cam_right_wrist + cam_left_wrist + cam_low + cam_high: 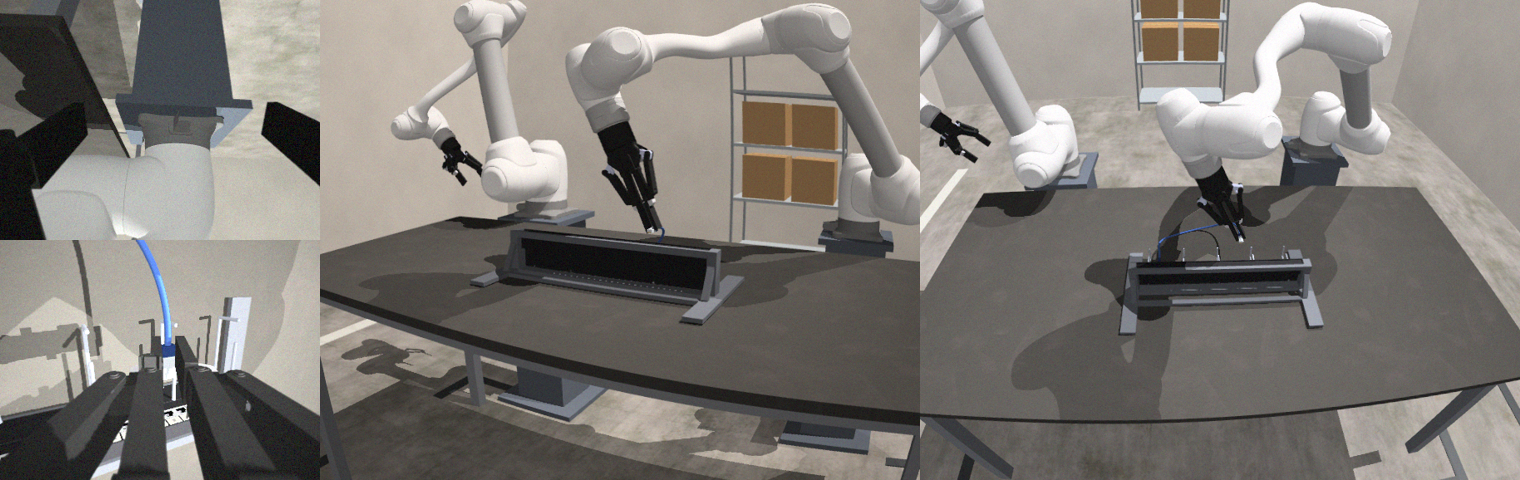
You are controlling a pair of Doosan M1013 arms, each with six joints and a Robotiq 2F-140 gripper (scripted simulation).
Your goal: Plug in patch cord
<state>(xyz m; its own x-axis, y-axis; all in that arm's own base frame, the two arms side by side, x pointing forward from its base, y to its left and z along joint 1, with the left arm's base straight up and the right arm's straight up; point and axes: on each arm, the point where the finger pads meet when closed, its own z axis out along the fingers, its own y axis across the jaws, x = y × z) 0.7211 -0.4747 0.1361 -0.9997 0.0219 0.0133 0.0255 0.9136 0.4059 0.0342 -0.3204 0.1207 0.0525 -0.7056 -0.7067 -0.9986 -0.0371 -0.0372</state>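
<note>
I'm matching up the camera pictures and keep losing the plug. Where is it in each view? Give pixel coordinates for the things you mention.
Top: the plug (1240,239) (650,230) (168,365), just right of centre.
Exterior: above the rack's far edge.
Left wrist: near centre, below the blue cord (162,286).
Right wrist: not in it.
Landmark in the first three: the grey rack (1220,268) (620,244) (238,332).
</note>
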